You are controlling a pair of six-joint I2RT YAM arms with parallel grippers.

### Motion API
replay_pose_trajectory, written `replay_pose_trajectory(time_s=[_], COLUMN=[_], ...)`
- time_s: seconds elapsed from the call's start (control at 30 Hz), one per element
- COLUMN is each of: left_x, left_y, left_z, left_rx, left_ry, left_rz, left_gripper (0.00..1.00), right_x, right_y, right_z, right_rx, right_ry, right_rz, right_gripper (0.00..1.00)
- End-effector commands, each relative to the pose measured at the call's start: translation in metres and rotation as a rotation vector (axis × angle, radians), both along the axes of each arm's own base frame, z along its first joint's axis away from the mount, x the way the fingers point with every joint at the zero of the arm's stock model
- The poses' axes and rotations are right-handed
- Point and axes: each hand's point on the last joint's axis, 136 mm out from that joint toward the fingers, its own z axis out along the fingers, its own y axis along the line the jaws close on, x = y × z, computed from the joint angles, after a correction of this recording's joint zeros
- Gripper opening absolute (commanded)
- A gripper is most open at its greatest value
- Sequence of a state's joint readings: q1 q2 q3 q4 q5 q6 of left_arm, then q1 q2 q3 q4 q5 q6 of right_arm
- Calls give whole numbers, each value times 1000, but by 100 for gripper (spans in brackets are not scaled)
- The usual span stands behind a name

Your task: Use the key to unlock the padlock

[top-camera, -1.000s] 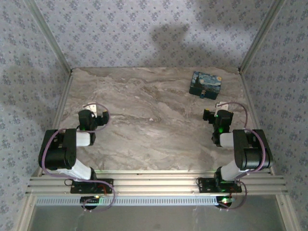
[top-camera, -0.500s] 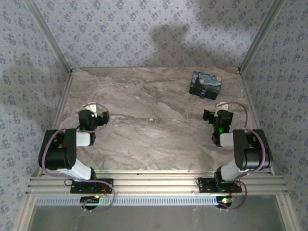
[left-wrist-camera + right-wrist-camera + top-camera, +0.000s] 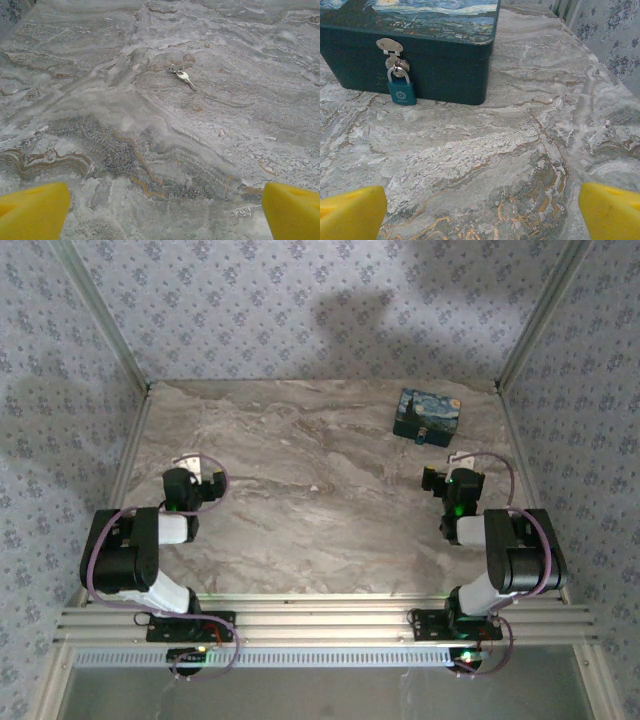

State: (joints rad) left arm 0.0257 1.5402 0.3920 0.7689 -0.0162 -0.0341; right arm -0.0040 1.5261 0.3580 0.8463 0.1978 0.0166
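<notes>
A small teal padlock (image 3: 401,90) hangs shut from the silver hasp on the front of a dark blue box (image 3: 445,60) with a starry-night lid; the box (image 3: 428,416) stands at the table's far right. The key (image 3: 184,76), small and silvery on a ring, lies flat on the marble mid-table, well ahead of my left gripper (image 3: 165,215). That left gripper (image 3: 195,475) is open, yellow fingertips (image 3: 32,210) wide apart over bare marble. My right gripper (image 3: 482,212) is open too, nothing between its fingertips (image 3: 610,210), a short way in front of the box. It sits near the right edge (image 3: 447,480).
Patterned walls and aluminium posts (image 3: 525,320) close in the marble table (image 3: 300,530) at the back and both sides. The right wall (image 3: 615,45) runs close beside the box. Both arm bases stand on the near rail (image 3: 320,620).
</notes>
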Motion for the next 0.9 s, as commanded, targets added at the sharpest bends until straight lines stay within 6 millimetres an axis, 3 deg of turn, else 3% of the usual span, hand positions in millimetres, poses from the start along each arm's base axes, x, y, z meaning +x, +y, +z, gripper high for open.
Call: replay_pose_trajectory(time_s=[0.0, 0.43, 0.57, 0.7, 0.87], left_x=[12, 12, 14, 14, 9], left_y=[0, -1, -13, -8, -25], left_z=[21, 21, 33, 47, 71], left_rx=[15, 14, 19, -47, -204], left_ry=[-69, -72, -35, 78, 100], left_rz=[-5, -9, -73, -7, -9], left_gripper=[98, 98, 98, 98, 98], right_x=[4, 4, 10, 16, 41], right_y=[-1, -1, 3, 13, 17], right_z=[9, 10, 28, 54, 83], right_rx=[-16, -13, -20, -29, 144], right_ry=[-32, -30, 15, 46, 146], right_rz=[-5, -2, 22, 51, -28], right_gripper=[100, 100, 100, 100, 100])
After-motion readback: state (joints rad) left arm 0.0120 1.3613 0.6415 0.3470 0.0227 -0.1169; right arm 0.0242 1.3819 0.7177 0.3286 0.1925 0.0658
